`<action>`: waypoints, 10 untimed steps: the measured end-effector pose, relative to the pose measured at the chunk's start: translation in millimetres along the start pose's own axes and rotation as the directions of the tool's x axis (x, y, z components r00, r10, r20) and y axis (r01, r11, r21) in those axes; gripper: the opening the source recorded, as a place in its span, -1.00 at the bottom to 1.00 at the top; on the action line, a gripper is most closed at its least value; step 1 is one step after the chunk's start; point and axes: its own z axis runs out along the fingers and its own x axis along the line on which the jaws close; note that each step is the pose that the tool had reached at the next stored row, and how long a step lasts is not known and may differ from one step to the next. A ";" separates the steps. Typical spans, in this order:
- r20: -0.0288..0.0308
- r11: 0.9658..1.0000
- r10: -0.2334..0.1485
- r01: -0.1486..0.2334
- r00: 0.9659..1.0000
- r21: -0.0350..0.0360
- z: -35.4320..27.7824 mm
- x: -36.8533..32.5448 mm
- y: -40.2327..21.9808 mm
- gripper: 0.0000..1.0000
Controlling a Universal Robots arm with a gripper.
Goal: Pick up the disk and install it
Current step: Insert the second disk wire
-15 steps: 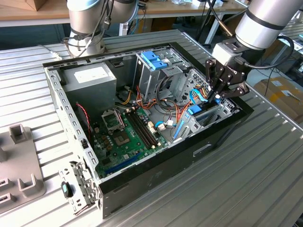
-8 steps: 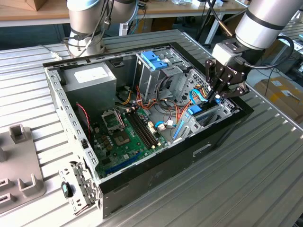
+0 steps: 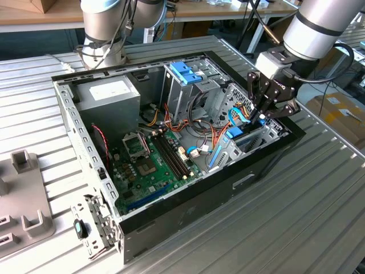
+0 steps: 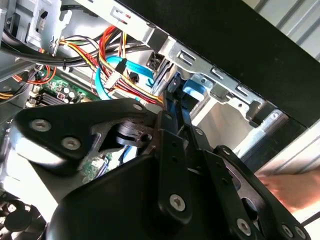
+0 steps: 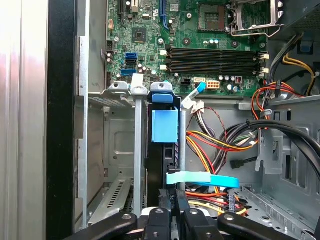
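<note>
A ribbed grey metal tabletop [image 3: 319, 217] carries an open black desktop computer case [image 3: 194, 208] lying on its side, with its interior facing up. Inside, toward the exterior view's left, a green motherboard [image 3: 151, 165] covers the floor of the case, with a grey power supply box [image 3: 111, 97] behind it. A tall metal cage [image 3: 188, 94] topped with a blue plastic bracket [image 3: 185, 73] stands near the middle, surrounded by bundles of red, orange, yellow and black wires [image 3: 211, 137]. A grey robot arm [image 3: 322, 25] reaches in from the exterior view's upper right, and its black hand [image 3: 268, 108] sits over the drive bay at the case's corner on the exterior view's right. The hand is shut and empty, its tips against the top of the disk [image 5: 164, 150], a dark drive with a bright blue carrier frame, which stands on edge in the bay between upright metal rails (the first wrist view looks straight down along it). In that view the two black fingers [image 5: 172, 215] press together on the disk's near end, and a flat light-blue cable [image 5: 202, 179] crosses just beside them. In the second wrist view the hand [image 4: 172, 112] is at the blue edge of the disk [image 4: 175, 100] next to the bay's silver metal wall [image 4: 225, 85]. Grey plastic fixtures [image 3: 25, 194] rest on the tabletop at the exterior view's left.
</note>
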 end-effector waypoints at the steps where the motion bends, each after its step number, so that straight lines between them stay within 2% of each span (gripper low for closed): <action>1: -0.001 1.000 0.000 0.000 1.000 0.000 -0.5 0.0 0.0 -0.52; 3: -0.002 1.000 0.000 0.000 1.000 0.000 -2.0 0.0 0.0 -0.52; 10: -0.002 1.000 0.000 0.000 1.000 0.000 -26.5 -0.6 -0.2 -0.52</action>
